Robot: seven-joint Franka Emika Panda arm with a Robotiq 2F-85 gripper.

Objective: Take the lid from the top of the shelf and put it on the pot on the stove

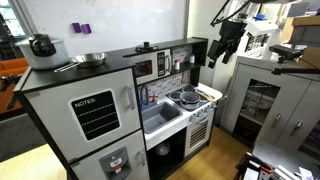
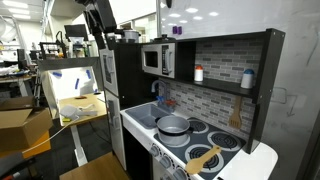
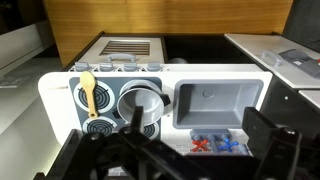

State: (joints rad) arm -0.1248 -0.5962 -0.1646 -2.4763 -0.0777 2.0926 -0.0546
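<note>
The lid (image 1: pixel 145 46), small, dark and round, lies on the black top of the shelf (image 1: pixel 170 50) in an exterior view. The steel pot (image 1: pixel 187 97) (image 2: pixel 172 125) (image 3: pixel 140 103) stands uncovered on the stove (image 1: pixel 200 102) (image 2: pixel 205 140) (image 3: pixel 105 125). My gripper (image 1: pixel 222 50) hangs in the air to the right of the shelf, higher than its top and apart from the lid. In the wrist view the gripper (image 3: pixel 200 140) is open with nothing between its fingers, looking down on the pot and sink. The lid does not show in the wrist view.
A grey sink basin (image 3: pixel 215 100) (image 1: pixel 160 115) lies beside the stove. A wooden spoon (image 3: pixel 89 93) (image 2: pixel 203 158) rests on the burners. A silver pot (image 1: pixel 42 45) and a steel frying pan stand on the fridge top. A grey metal cabinet (image 1: pixel 270 100) stands nearby.
</note>
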